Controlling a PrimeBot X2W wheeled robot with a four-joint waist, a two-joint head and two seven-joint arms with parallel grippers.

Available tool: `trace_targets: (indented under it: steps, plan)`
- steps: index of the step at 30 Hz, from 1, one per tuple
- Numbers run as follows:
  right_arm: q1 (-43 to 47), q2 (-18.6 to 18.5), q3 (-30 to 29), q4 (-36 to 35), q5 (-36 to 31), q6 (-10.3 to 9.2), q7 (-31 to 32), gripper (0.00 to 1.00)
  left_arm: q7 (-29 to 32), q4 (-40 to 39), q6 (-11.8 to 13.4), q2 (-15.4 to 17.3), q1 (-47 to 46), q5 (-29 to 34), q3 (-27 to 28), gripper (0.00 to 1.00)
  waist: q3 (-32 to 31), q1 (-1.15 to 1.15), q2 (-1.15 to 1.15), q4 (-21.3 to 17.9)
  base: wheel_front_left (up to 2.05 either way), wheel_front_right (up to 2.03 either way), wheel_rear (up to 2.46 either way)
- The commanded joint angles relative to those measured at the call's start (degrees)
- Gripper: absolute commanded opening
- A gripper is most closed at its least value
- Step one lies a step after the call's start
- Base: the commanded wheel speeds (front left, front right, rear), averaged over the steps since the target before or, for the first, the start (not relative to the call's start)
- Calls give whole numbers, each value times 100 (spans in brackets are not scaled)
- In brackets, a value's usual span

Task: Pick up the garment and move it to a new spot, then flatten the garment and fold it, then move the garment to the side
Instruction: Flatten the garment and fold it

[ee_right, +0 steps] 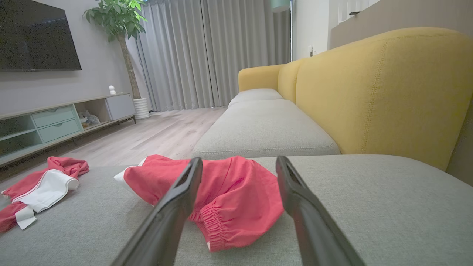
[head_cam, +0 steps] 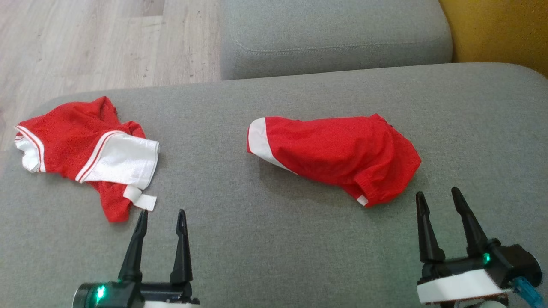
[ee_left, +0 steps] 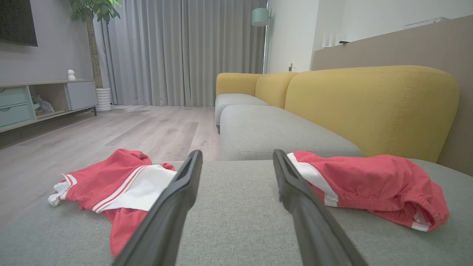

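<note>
Both open, empty — left gripper, right gripper; let the right pinch the red garment just ahead, deep at its edge.

Red-and-white garment, grey cushion, yellow backrest.

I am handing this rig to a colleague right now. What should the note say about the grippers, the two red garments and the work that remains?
Left gripper: open, empty, over the grey cushion.
Right gripper: open, empty, just short of the right garment.
Right garment: red with a white band, bunched near the cushion's middle.
Left garment: red and white, crumpled near the cushion's left edge, beyond the left gripper.
Done: nothing that shows; neither garment is flat or folded.
Left: pick up, move, flatten, fold, put aside. Which garment comes first, I cannot tell.
</note>
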Motion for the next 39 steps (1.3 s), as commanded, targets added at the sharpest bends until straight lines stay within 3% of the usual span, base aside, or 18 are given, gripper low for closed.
trace_targets:
  steps: [1,17,26,32,39]
  plan:
    - [-85,-36,127,-147,28,39,-21,100,-37,-152,52,-23,-146,29,127,100,-13,0,0,9,0,0,0]
    - [-82,-36,37,66,190,39,-21,100,-37,-4,64,-23,-144,-37,103,100,41,0,0,-10,0,0,0]
    - [-223,-36,114,-40,108,39,-21,100,-37,330,-327,-23,-551,403,-245,100,309,0,0,-440,0,0,0]
    - [-563,-36,112,-167,75,39,-21,100,-37,967,-736,142,-1346,821,-1026,100,829,0,0,-814,0,0,0]
    - [-826,-36,95,-277,125,39,-21,100,-37,2076,-855,397,-2571,1140,-2352,100,1341,0,0,-1187,0,0,0]
